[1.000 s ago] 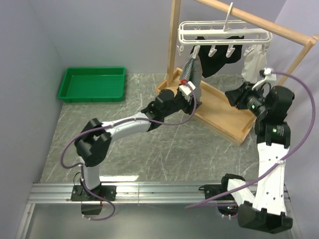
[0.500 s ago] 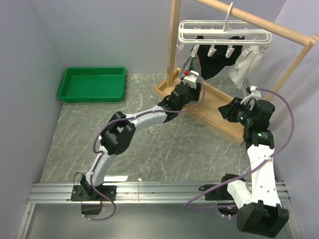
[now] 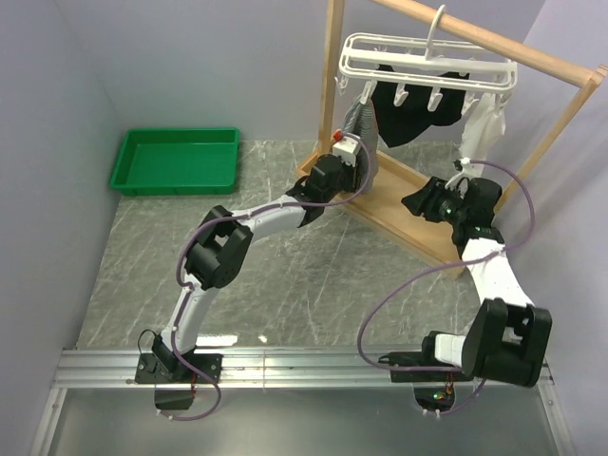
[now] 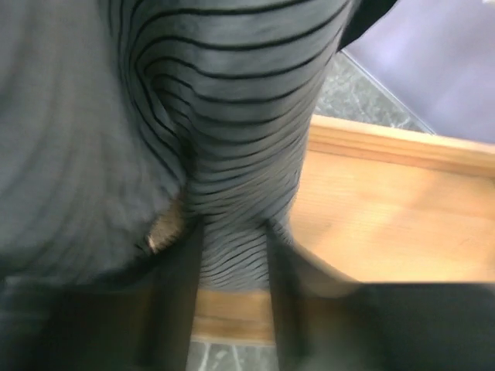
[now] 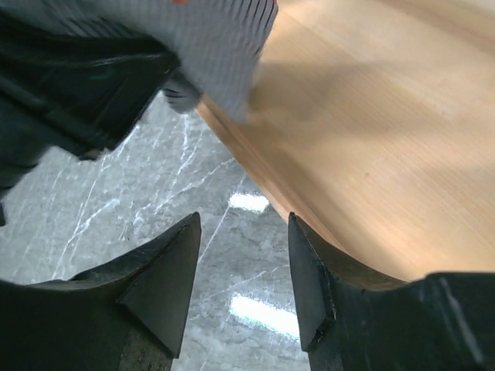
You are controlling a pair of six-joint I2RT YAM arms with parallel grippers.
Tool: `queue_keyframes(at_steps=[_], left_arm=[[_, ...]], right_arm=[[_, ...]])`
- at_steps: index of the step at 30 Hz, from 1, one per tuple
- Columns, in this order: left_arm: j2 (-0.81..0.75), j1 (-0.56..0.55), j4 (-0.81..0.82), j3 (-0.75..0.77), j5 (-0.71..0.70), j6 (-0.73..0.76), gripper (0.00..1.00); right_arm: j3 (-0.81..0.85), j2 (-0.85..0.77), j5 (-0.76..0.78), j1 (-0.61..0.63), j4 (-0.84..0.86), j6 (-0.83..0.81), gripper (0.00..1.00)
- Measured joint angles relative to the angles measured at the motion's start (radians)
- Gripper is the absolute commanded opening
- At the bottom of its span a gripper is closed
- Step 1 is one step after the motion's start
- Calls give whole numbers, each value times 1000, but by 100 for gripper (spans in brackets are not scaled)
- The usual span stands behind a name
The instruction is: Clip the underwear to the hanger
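The white-shelled, black-jointed left arm [image 3: 261, 220] and matching right arm [image 3: 494, 271] each trail a looping thin purple cable [image 3: 365, 332]; the right tool [image 5: 240, 270] ends in black wedge-shaped fingers [image 5: 155, 286].

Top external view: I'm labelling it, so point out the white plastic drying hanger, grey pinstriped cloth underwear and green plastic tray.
White plastic drying hanger [image 3: 350, 57], top external view, frame's left end.
Grey pinstriped cloth underwear [image 3: 362, 114], top external view, hanging middle.
Green plastic tray [image 3: 176, 160], top external view, bare floor.
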Motion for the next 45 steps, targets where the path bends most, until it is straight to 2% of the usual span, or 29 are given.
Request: queue_keyframes(at_steps=[1,2,6,9,12,15,16,18,19,22,29,36,45], left_arm=[[-3,3,-11,-2,6,-14,59],[-5,6,-17,-2,9,-20,78],[-42,6,-26,-22,28,-64,86],[-73,-8,-25,-40,25,-67,87],[-68,-27,-43,-19,-5,-71,79],[-28,-36,-79,56,-36,-87,62],[-12,-35,-85,82,-47,-96,50],[10,-26,-90,114,-62,-107,32],[21,-17,-94,126,-64,-107,18],[39,11,-99,138,-53,-104,3],[40,62,-68,130,57,-114,0],[6,90,-14,44,238,-219,0],[-48,100,11,8,363,-303,0]], right_arm=[[0,25,-4,0,9,7,57],[0,42,-7,0,16,13,57],[11,77,-18,0,45,34,57],[40,90,-18,0,60,38,57],[55,94,-19,0,86,42,57],[58,99,-28,0,104,50,57],[58,102,-32,0,109,54,57],[58,106,-38,0,117,60,57],[58,109,-40,0,122,60,57],[58,117,-45,0,142,62,57],[61,179,-68,3,212,40,57],[78,258,-165,18,285,69,60],[93,343,-239,70,349,119,64]])
